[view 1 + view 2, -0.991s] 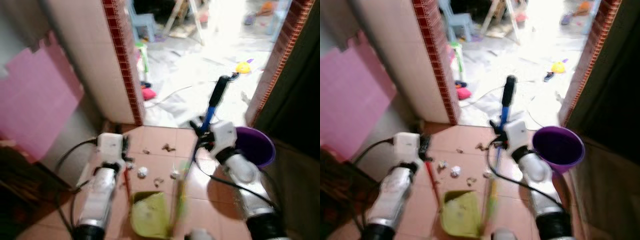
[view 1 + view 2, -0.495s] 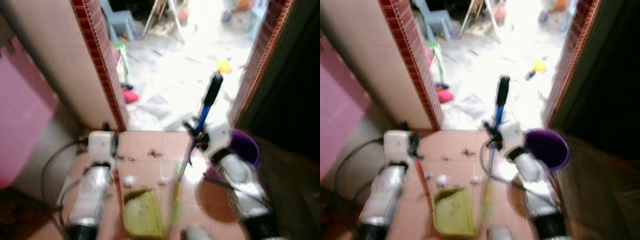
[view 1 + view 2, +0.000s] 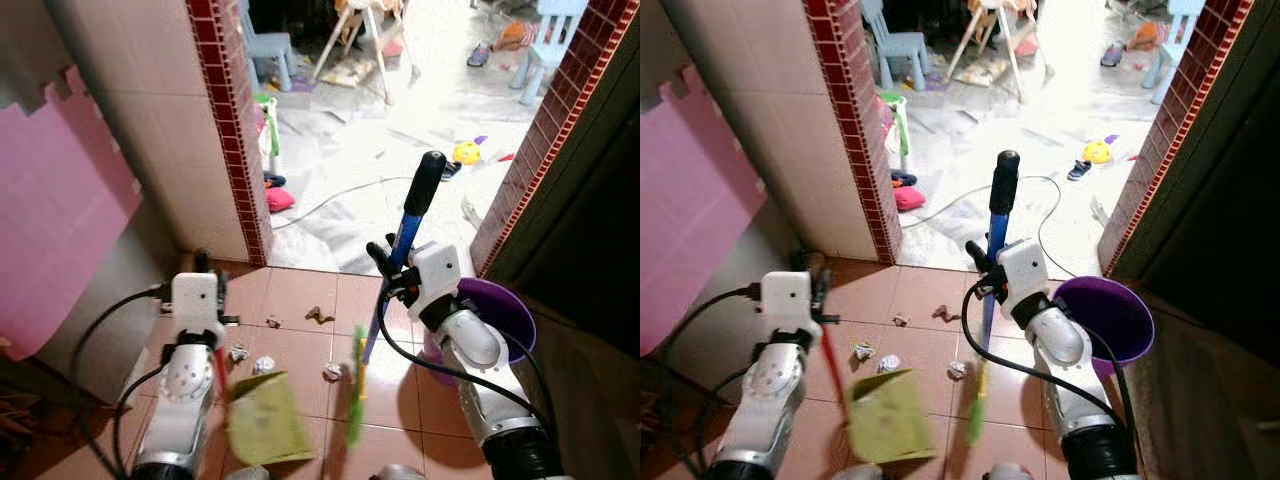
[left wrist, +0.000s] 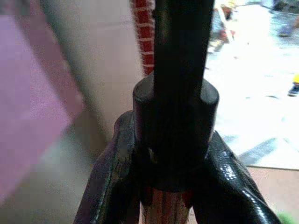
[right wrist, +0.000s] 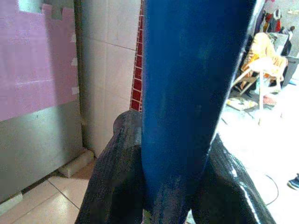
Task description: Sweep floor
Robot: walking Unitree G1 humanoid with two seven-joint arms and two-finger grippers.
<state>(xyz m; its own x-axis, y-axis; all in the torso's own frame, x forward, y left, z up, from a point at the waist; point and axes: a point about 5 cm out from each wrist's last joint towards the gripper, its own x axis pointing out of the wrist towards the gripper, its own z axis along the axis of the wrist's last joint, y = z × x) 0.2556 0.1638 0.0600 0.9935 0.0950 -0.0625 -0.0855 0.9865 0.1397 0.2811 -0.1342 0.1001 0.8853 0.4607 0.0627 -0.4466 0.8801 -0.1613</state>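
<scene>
My right gripper (image 3: pixel 388 266) is shut on the blue broom handle (image 3: pixel 408 232), just below its black top grip (image 3: pixel 428 180). The broom slants down to a blurred green head (image 3: pixel 356 398) on the terracotta tiles. In the right wrist view both black fingers (image 5: pixel 116 177) clamp the blue handle (image 5: pixel 187 88). My left gripper (image 3: pixel 204 264) is shut on the black-capped red dustpan handle (image 4: pixel 180 74). The green dustpan (image 3: pixel 262 428) hangs blurred and tilted below it. Several crumpled paper scraps (image 3: pixel 262 366) and bits of debris (image 3: pixel 320 316) lie between the two arms.
A purple bucket (image 3: pixel 503 312) stands by my right arm, against a dark wall. A tiled wall with a red brick edge (image 3: pixel 225 130) and a pink foam mat (image 3: pixel 60 220) close the left. Ahead, a doorway opens onto a bright floor with a cable (image 3: pixel 340 190), toys and chairs.
The camera has swung and the picture is sharper. The dustpan has shifted left and tipped up off the tiles. Both grippers keep their holds.
</scene>
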